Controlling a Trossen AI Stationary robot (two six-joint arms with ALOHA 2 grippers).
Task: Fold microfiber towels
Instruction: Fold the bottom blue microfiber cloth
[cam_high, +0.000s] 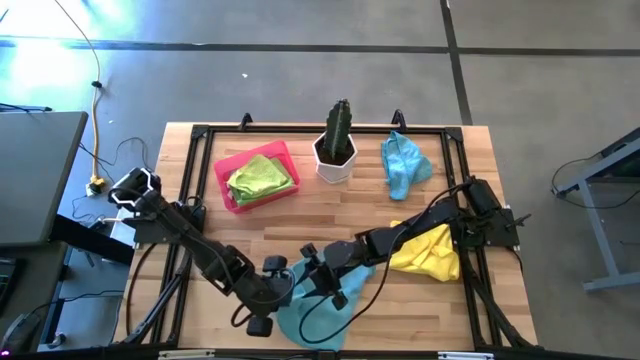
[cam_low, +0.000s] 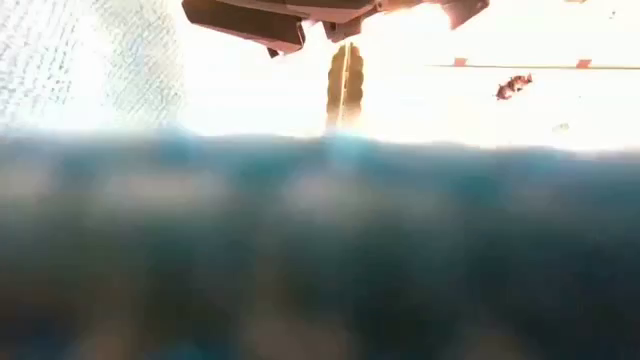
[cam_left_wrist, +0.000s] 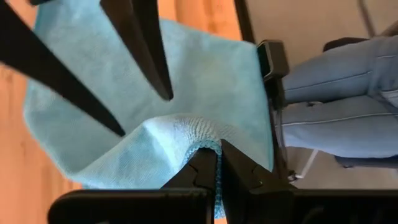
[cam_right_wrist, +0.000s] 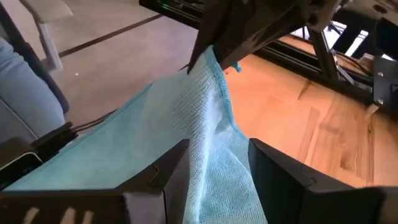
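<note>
A light blue microfiber towel (cam_high: 318, 316) (cam_left_wrist: 205, 74) lies at the table's near edge, part of it lifted, and it fills the lower part of the low view (cam_low: 320, 250). My left gripper (cam_high: 286, 291) (cam_left_wrist: 215, 167) is shut on it. My right gripper (cam_high: 324, 284) (cam_right_wrist: 217, 177) is open, its fingers on either side of the raised cloth (cam_right_wrist: 208, 124). A yellow towel (cam_high: 428, 252) lies bunched at the right. Another light blue one (cam_high: 405, 165) lies crumpled at the far right, and a lime green one (cam_high: 260, 178) rests in the pink tray (cam_high: 222, 172). My left gripper pinches the light blue towel at its hemmed edge (cam_left_wrist: 200, 140) between its two fingertips, coming slanting down from the table's left. That edge is lifted into a peak (cam_right_wrist: 212, 59). The cloth slopes down from it and the rest lies on the table. My right gripper has the sloping cloth between its open fingers (cam_right_wrist: 171, 171); I cannot tell whether they touch it.
A potted cactus (cam_high: 337, 150) (cam_low: 345, 85) stands at the far middle beside the pink tray. A black frame (cam_high: 200, 135) runs around the wooden tabletop. A seated person's jeans-clad legs (cam_left_wrist: 336, 93) show just beyond the table's edge.
</note>
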